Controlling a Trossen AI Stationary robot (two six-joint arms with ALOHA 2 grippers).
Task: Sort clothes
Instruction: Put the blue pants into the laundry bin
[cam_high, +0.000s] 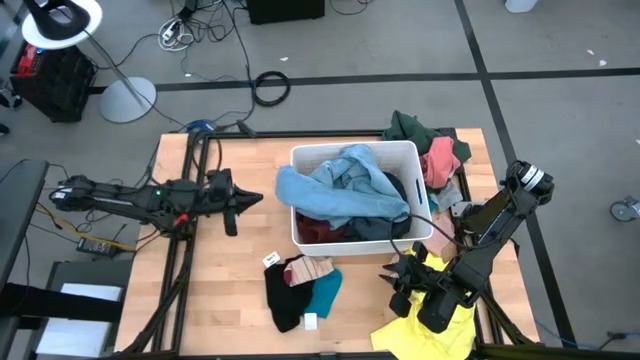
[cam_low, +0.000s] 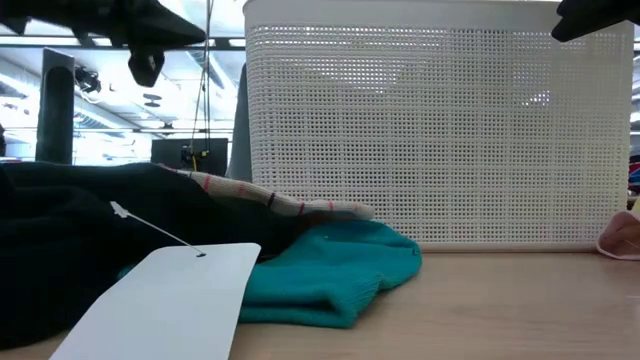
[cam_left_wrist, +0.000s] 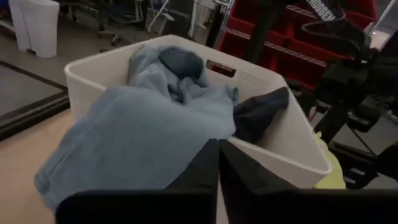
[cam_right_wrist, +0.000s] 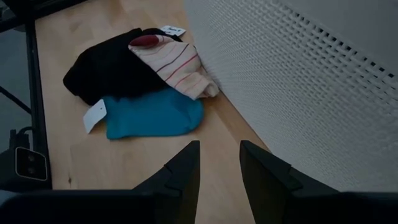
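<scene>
Light blue garment (cam_high: 340, 185) heaped in the white bin (cam_high: 300, 225) at table centre; black (cam_high: 283, 295), striped (cam_high: 308, 270) and teal (cam_high: 325, 292) garments lie together in front of it. Left gripper (cam_high: 245, 200), fingers pressed together, hovers empty left of the bin. Right gripper (cam_high: 395, 272), fingers spread and empty, hangs near the bin's front right corner, beside a yellow garment (cam_high: 420, 335).

no readable text anywhere. white hang tag (cam_low: 165, 300) on the black garment (cam_low: 60, 240) shows blank in the low view. small white tags by the clothes pile, one (cam_high: 271, 259) at its edge nearest the bin and one (cam_high: 311, 321) at its opposite edge, are too small to read in the high view. tag (cam_right_wrist: 171, 30) in the right wrist view has marks, illegible. dark patch (cam_left_wrist: 221, 68) inside the white bin (cam_left_wrist: 87, 65) is a handle cutout.
</scene>
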